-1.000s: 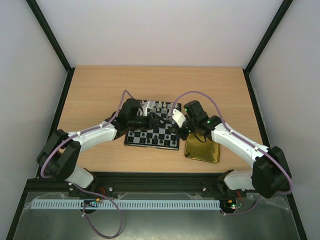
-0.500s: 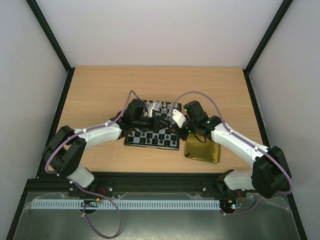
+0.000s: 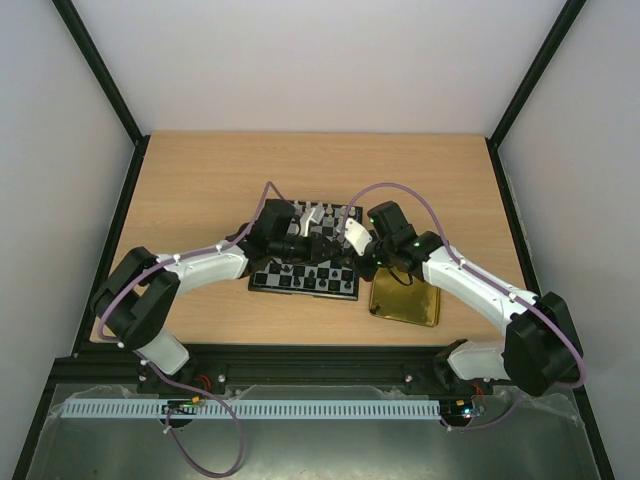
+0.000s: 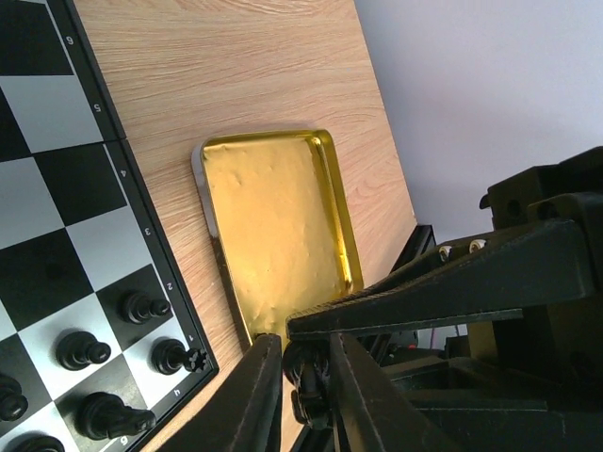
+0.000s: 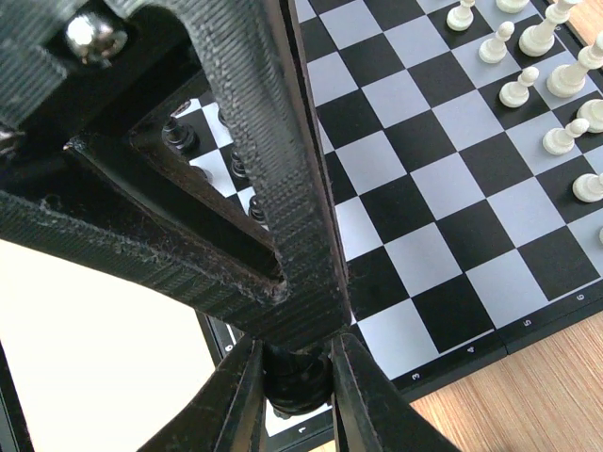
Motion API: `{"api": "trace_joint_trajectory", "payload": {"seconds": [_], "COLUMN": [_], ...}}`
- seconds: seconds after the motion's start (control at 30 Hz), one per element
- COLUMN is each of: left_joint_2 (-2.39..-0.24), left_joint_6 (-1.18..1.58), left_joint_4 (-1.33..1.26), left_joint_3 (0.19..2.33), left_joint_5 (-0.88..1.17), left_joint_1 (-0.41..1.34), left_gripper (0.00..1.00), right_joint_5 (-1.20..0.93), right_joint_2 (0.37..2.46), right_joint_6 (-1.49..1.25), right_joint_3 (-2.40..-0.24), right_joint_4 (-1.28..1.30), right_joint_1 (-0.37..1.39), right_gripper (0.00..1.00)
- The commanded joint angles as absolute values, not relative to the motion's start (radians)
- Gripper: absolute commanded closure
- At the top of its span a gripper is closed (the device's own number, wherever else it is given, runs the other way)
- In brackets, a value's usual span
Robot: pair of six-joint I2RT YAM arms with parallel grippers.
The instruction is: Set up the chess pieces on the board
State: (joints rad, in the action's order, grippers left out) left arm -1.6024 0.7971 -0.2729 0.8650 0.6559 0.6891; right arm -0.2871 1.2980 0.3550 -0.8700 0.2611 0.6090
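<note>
The checkered board (image 3: 300,283) lies mid-table, with black pieces (image 4: 83,350) along its near rows and white pieces (image 5: 528,56) along its far rows. My two grippers meet over the board's right edge. My left gripper (image 4: 303,353) and my right gripper (image 5: 296,372) both pinch one small black piece (image 4: 309,377), which also shows in the right wrist view (image 5: 298,388). Their fingers cross at right angles. In the top view the left gripper (image 3: 333,231) and the right gripper (image 3: 352,240) touch, and the piece is hidden there.
A shiny gold tray (image 3: 405,300) lies just right of the board, and it shows bare in the left wrist view (image 4: 273,226). Black side rails (image 3: 132,200) border the wooden table.
My left arm has shifted slightly rightward over the board, where its gripper meets the right gripper. The right arm has stayed where it was.
</note>
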Motion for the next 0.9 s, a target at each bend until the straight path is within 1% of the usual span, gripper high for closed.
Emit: {"api": "trace_joint_trajectory", "payload": {"seconds": [0.0,0.07,0.13,0.2,0.23,0.27,0.3,0.4,0.53,0.63,0.73,0.87], "left_joint_2": [-1.608,-1.604,-1.593,-1.572,-1.547,-1.524,-1.5,-1.424,-1.32,-1.241,-1.168,-1.13], "left_joint_6": [0.798,0.794,0.783,0.758,0.74,0.712,0.677,0.563,0.447,0.413,0.403,0.4], "left_joint_4": [-0.298,-0.296,-0.284,-0.254,-0.23,-0.197,-0.16,-0.024,0.115,0.187,0.258,0.384], "left_joint_3": [0.881,0.879,0.879,0.882,0.884,0.888,0.893,0.911,0.913,0.893,0.869,0.867], "left_joint_5": [0.678,0.671,0.656,0.636,0.619,0.601,0.578,0.466,0.311,0.2,0.107,0.023], "left_joint_1": [0.697,0.696,0.694,0.686,0.68,0.674,0.668,0.662,0.683,0.702,0.704,0.705], "left_gripper": [0.83,0.87,0.89,0.9,0.9,0.91,0.91,0.91,0.91,0.91,0.91,0.9], "right_joint_5": [-0.299,-0.295,-0.289,-0.279,-0.284,-0.309,-0.344,-0.467,-0.578,-0.636,-0.65,-0.566], "right_joint_2": [1.289,1.287,1.281,1.261,1.243,1.219,1.195,1.148,1.139,1.131,1.118,1.136], "right_joint_6": [0.352,0.353,0.36,0.367,0.359,0.356,0.35,0.305,0.25,0.193,0.136,0.172], "right_joint_3": [-0.854,-0.857,-0.864,-0.871,-0.869,-0.868,-0.872,-0.91,-0.985,-0.965,-0.849,-0.812], "right_joint_4": [0.257,0.258,0.268,0.285,0.279,0.282,0.288,0.328,0.406,0.383,0.255,0.233], "right_joint_1": [0.614,0.614,0.614,0.61,0.597,0.576,0.552,0.475,0.444,0.43,0.413,0.411], "right_gripper": [0.82,0.8,0.73,0.65,0.6,0.53,0.48,0.38,0.36,0.36,0.36,0.35]}}
